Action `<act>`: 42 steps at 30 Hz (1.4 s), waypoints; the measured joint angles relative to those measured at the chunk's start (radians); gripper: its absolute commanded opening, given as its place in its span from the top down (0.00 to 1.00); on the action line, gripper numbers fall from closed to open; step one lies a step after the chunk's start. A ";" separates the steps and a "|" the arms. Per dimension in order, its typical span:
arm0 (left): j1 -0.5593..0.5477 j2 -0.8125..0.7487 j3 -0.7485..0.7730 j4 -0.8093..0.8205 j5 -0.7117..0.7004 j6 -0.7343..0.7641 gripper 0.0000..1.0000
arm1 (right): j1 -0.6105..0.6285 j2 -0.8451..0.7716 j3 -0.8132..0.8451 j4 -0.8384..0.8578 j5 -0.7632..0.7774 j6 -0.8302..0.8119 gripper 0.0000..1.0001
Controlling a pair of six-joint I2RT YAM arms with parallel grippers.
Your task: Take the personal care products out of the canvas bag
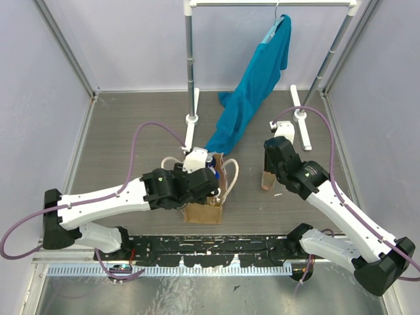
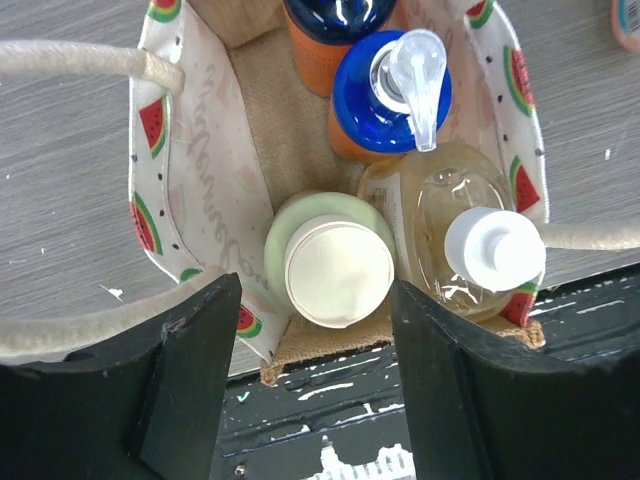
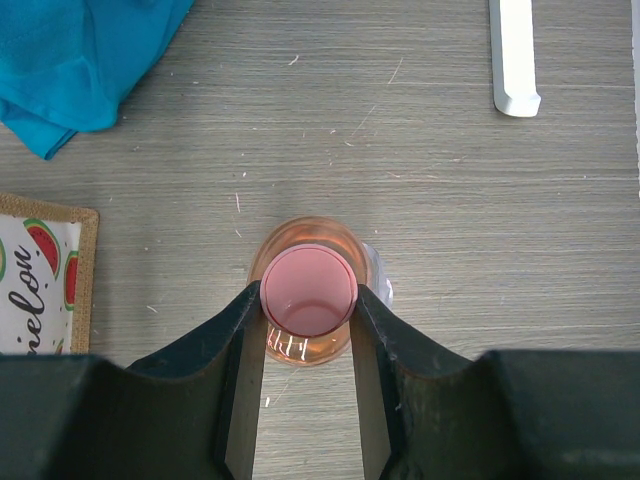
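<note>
Grey wood-grain table (image 1: 118, 144) carries the canvas bag (image 1: 203, 211), which stands upright near the front edge. I see the left tool (image 2: 310, 300) spread wide above the bag's open mouth, one finger on each side of the pale yellow-green bottle (image 2: 338, 272), clear of it. A blue pump bottle (image 2: 390, 90) and a white-capped amber bottle (image 2: 495, 248) stand beside it inside the bag. The right tool (image 3: 307, 300) clamps the cap of the pink-capped amber bottle (image 3: 300, 235), which stands upright on the table to the right of the bag. A teal garment (image 1: 252, 92) hangs behind.
</note>
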 measured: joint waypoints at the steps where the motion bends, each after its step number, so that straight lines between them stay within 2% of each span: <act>1: -0.001 -0.010 0.003 -0.001 -0.002 0.000 0.31 | 0.000 0.000 0.000 0.000 0.000 0.000 0.70; 10: -0.002 0.002 0.015 -0.001 -0.015 0.001 0.27 | 0.000 -0.001 0.000 0.000 0.000 0.000 0.70; 13: -0.002 0.043 0.014 0.004 -0.006 0.002 0.26 | 0.000 -0.006 0.000 -0.001 0.000 0.000 0.59; 16: -0.002 0.069 0.010 0.015 0.006 0.003 0.26 | 0.000 -0.014 0.000 -0.003 0.000 0.002 0.43; 20: -0.002 0.075 0.001 0.016 0.011 0.003 0.35 | 0.000 -0.043 0.010 0.012 0.004 0.000 0.41; 23: -0.002 0.090 -0.002 0.016 0.014 0.003 0.37 | 0.000 -0.069 0.034 0.015 -0.026 0.000 0.41; 25: -0.002 0.105 -0.006 0.016 0.014 0.003 0.50 | 0.000 -0.085 0.059 0.012 -0.047 0.000 0.41; 26: -0.002 0.112 -0.008 0.016 0.013 0.004 0.61 | 0.000 -0.092 0.076 0.007 -0.059 0.000 0.41; 28: 0.004 0.117 -0.010 0.024 0.006 0.013 0.96 | 0.002 -0.104 0.117 0.002 -0.087 -0.001 0.41; 29: 0.006 0.117 -0.010 0.027 0.006 0.011 1.00 | 0.003 -0.109 0.138 0.001 -0.104 -0.001 0.41; 34: 0.018 0.119 -0.001 0.020 0.006 0.013 1.00 | 0.015 -0.124 0.209 0.002 -0.239 -0.001 0.48; 37: 0.019 0.128 0.064 -0.050 0.002 0.015 1.00 | 0.049 -0.122 0.211 0.000 -0.309 0.001 0.51; 39: 0.019 0.129 0.167 -0.134 -0.021 0.029 1.00 | 0.102 -0.114 0.211 0.001 -0.331 0.005 0.52; 42: 0.021 0.112 0.403 -0.233 -0.075 0.070 1.00 | 0.228 -0.078 0.212 0.010 -0.331 0.006 0.52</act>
